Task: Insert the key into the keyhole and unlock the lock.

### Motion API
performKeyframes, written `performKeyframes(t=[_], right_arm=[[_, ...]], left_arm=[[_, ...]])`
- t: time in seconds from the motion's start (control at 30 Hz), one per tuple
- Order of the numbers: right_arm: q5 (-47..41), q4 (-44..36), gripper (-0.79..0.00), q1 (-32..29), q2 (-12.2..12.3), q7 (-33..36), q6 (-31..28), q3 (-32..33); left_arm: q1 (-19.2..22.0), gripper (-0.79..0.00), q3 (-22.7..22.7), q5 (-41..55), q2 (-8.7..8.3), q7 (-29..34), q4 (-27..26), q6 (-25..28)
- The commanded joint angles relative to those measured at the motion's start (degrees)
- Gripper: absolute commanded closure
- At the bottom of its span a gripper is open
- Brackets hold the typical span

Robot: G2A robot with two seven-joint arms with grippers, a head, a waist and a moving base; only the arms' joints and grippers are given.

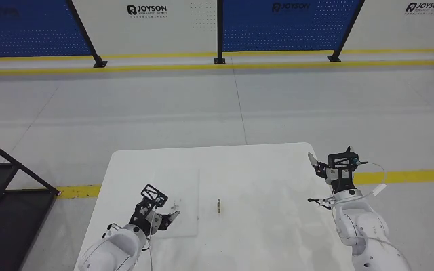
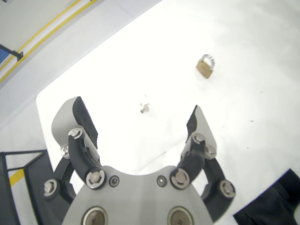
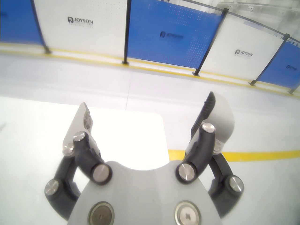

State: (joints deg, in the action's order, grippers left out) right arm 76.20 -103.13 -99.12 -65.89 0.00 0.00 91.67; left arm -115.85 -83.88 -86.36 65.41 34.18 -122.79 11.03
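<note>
brass lock (image 2: 204, 67) lies on the white table (image 1: 271, 169), shackle shut (as far as i can tell), well beyond the spread fingers of the left gripper (image 2: 137, 105). the small key (image 2: 145, 108) rests just ahead of those fingertips, between them, ungrasped. the right gripper (image 3: 147, 99) hangs with fingers apart, empty. nothing's done, i'd say: grasping, inserting and turning all remain.

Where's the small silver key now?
Left wrist view: the key lies on the white table just ahead of the open left gripper, brass padlock farther out.
</note>
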Motion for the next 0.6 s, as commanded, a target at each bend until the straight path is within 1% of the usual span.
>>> performKeyframes(t=[0.0,0.1,0.17,0.27,0.33,0.4,0.47,0.57], right_arm=[[0.00,0.00,-0.785,0.00,0.00,0.00,0.00,0.00],[0.00,0.00,-0.785,0.00,0.00,0.00,0.00,0.00],[0.00,0.00,-0.785,0.00,0.00,0.00,0.00,0.00],[0.00,0.00,-0.785,0.00,0.00,0.00,0.00,0.00],[0.00,0.00,-0.785,0.00,0.00,0.00,0.00,0.00],[0.00,0.00,-0.785,0.00,0.00,0.00,0.00,0.00],[0.00,0.00,-0.785,0.00,0.00,0.00,0.00,0.00],[0.00,0.00,-0.785,0.00,0.00,0.00,0.00,0.00]], left_arm=[[2.72,-0.736,2.86,-3.44,0.24,3.19,2.25,-2.35],[6.29,-0.723,6.80,-4.58,0.78,6.51,6.21,-4.64],[8.45,-0.736,9.08,-5.32,1.12,8.00,8.78,-5.78],[11.20,-0.714,11.80,-6.54,1.62,9.30,12.51,-7.64],[12.77,-0.677,13.02,-7.14,1.90,9.80,14.41,-8.73],[13.83,-0.619,14.00,-7.55,2.14,10.30,15.97,-9.71],[14.61,-0.508,14.57,-7.67,2.35,10.40,17.27,-10.71],[15.52,-0.489,15.11,-7.39,2.60,10.10,19.09,-11.71]])
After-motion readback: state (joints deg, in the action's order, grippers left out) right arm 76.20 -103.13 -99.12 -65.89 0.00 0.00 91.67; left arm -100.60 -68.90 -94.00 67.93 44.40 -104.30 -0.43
